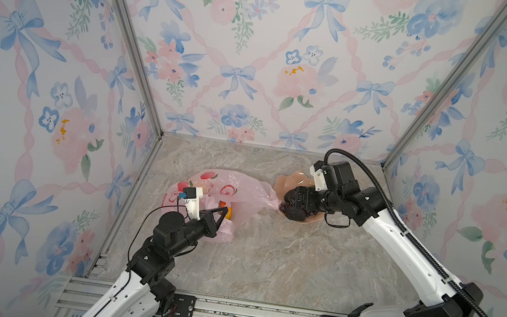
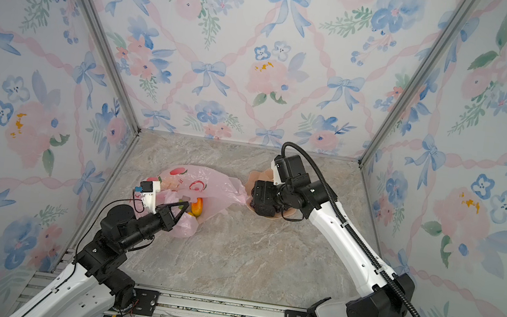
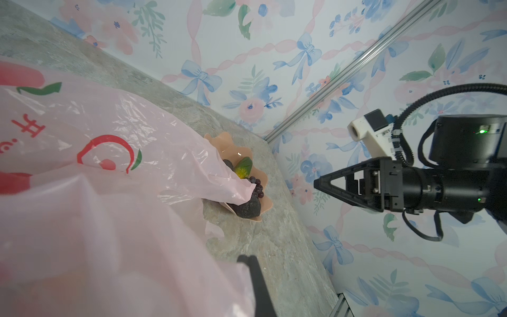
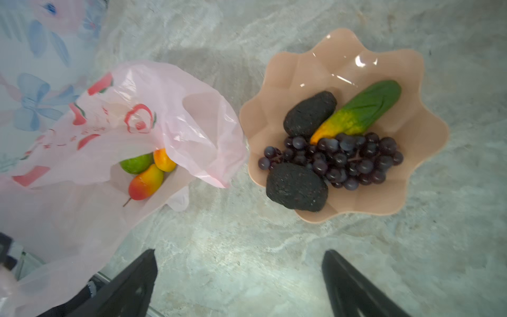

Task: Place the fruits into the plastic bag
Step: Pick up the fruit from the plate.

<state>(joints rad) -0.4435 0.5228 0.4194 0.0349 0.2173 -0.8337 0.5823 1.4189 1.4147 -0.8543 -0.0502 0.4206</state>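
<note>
Now, three of the fruits are seen inside the plastic bag (image 4: 164, 109): a green one (image 4: 136, 163), a small orange-yellow one (image 4: 164, 160) and a red-yellow mango (image 4: 146, 182), all touching each other just within the bag's mouth. The other fruits are found in the peach scalloped dish (image 4: 337, 55): a bunch of dark grapes (image 4: 354, 162), two black bumpy pieces (image 4: 310, 115) and a long green-and-yellow fruit (image 4: 359, 109), which is leaned on the grapes. The bag is laid on the marble table (image 4: 274, 247) just beside the dish, and one corner of it is seen touching the dish rim.

The left gripper (image 1: 224, 210) is closed tightly on the upper film of the bag at its mouth, so this layer is held lifted off the table and the fruits under it are shown. In the left wrist view much of the left side of the picture is covered by the pink film, and only one finger (image 3: 251, 271) is visible. The right gripper (image 4: 239, 251) is spread wide, and nothing is held or touched by it. It is hung in the air above the dish, and in both top views most of the dish is hidden under it
</note>
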